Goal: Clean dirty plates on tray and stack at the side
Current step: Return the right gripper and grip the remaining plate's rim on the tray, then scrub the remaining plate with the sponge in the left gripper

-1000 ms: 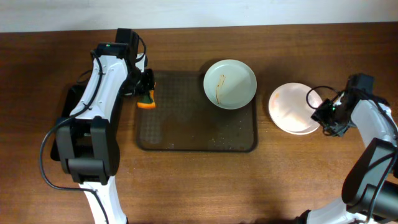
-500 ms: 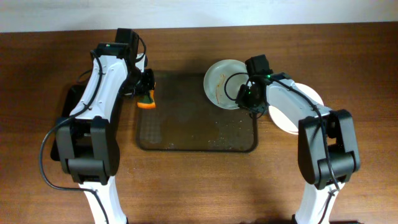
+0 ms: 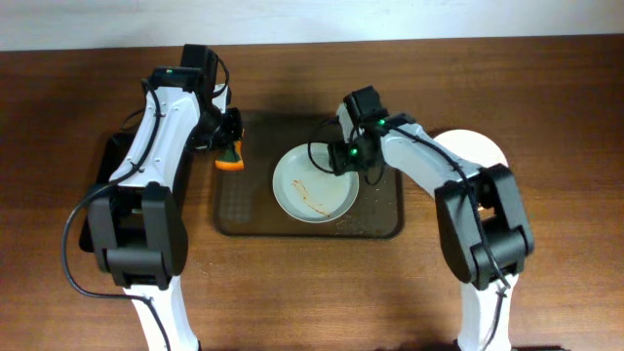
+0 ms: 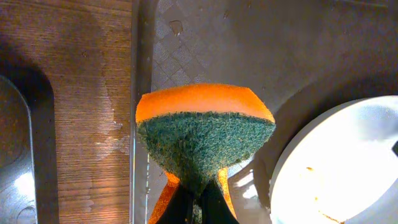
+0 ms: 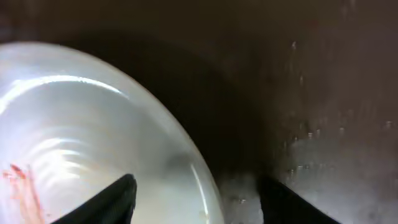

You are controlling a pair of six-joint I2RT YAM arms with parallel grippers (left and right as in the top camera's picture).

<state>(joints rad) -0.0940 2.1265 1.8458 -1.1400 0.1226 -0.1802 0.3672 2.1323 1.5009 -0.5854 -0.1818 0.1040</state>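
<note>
A white plate [image 3: 314, 185] with orange-red sauce streaks lies in the middle of the brown tray [image 3: 375, 222]. My right gripper [image 3: 353, 156] is open, its fingers astride the plate's far right rim; the right wrist view shows the rim [image 5: 81, 124] between the spread fingers [image 5: 199, 199]. A second white plate [image 3: 485, 146] lies on the table right of the tray, partly hidden by my right arm. My left gripper [image 3: 226, 146] is shut on an orange and green sponge [image 3: 230, 161] above the tray's left edge. The left wrist view shows the sponge [image 4: 205, 124] and the plate [image 4: 348, 162].
A glossy black tray [image 3: 97, 200] lies at the left under my left arm. Water drops and crumbs dot the brown tray's surface [image 5: 323, 93]. Wooden table [image 3: 312, 292] surrounds both trays.
The streaked plate has moved from the tray's far right corner to its middle, with my right gripper at its rim. My left arm and the sponge have not moved.
</note>
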